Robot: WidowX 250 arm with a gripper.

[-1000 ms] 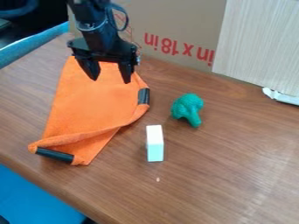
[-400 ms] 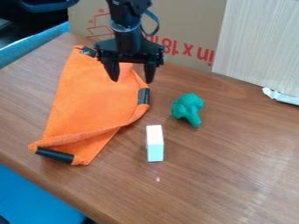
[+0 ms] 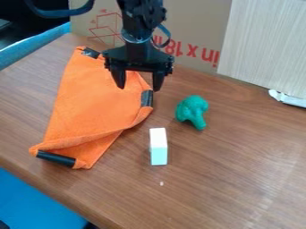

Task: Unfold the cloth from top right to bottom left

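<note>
My gripper (image 3: 139, 86) hangs over the upper right edge of the orange cloth with its two fingers spread apart and nothing between them. The orange cloth (image 3: 95, 103) lies on the table's left side, with black strips at its top corner, its right corner and its lower left corner. Near its lower end the fabric is folded over in a ridge. The black strip at the right corner (image 3: 147, 98) is just below the gripper in the view.
A green broccoli-shaped toy (image 3: 192, 112) and a white and pale-green block (image 3: 158, 146) stand right of the cloth. Behind the wooden table (image 3: 239, 165) are a cardboard box (image 3: 197, 27) and a pale panel (image 3: 269, 44).
The gripper has moved right across the top of the cloth, and the cloth's black-tipped top corner has come into sight. The cloth lies as before.
</note>
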